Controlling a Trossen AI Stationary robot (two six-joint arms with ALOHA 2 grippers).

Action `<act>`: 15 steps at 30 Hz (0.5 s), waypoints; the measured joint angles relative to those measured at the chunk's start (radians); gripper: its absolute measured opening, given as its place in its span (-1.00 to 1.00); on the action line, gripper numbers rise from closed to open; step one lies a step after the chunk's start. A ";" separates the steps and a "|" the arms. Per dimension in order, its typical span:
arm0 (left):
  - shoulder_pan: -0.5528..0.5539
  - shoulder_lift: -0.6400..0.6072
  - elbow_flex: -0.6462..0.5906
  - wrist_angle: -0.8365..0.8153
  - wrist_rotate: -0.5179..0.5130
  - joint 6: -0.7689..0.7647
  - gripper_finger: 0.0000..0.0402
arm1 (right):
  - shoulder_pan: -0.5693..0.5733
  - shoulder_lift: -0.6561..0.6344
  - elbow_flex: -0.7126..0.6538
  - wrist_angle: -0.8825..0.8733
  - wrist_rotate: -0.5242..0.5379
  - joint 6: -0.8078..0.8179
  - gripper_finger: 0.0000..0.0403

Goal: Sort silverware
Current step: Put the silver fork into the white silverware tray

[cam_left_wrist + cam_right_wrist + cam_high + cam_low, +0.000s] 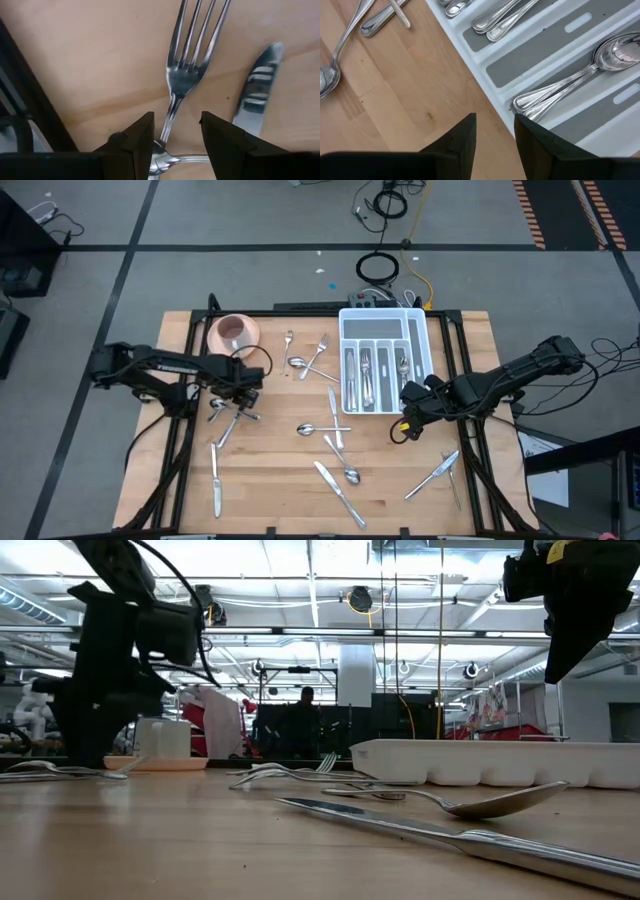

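Silverware: slim shiny silver forks, spoons & knives, some sorted, most still loose on the wooden table. Landmark = white tray at the table's far edge, w/ long compartments.

In the tray: several pcs lying lengthwise in the slots; rt wrist view shows spoons w/ polished bowls and rounded handle ends, stacked side by side in one slot, more handles two slots over.

Left of the tray: a small fork and a crossed spoon and fork near the pink bowl. Just beside the tray's near-left corner a knife lies over a spoon. Nearer the front edge, another spoon and a long knife. Near-right of the tray: a fork/knife pair. Far left of the tray: a small heap under the left arm, plus one knife alone toward the front.

Left gripper: low over that heap, fingers spread, straddling a fork w/ four tines at its handle; not clamped on it. A knife blade lies just beside the fork.

Right gripper: at the tray's near edge, fingers parted w/ a narrow gap, nothing between them, above the tray rim by the spoon handles.

Low view: a spoon and a knife lie flat in front of the tray, mirror-bright.
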 joint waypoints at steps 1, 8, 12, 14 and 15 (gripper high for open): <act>-0.003 0.014 0.000 0.003 0.000 0.002 -0.16 | 0.000 0.000 0.000 0.000 0.000 0.000 -0.38; -0.015 0.101 0.002 0.052 0.021 0.095 -0.19 | 0.000 0.000 0.000 0.000 0.000 0.000 -0.38; -0.016 0.138 0.004 0.084 0.026 0.151 -0.39 | 0.000 0.000 0.000 0.001 0.000 0.000 -0.38; -0.016 0.151 0.005 0.090 0.027 0.165 -0.57 | 0.000 0.000 0.000 0.002 0.000 0.000 -0.38; -0.016 0.154 0.005 0.091 0.026 0.165 -0.66 | 0.000 0.000 0.000 0.002 0.000 0.001 -0.38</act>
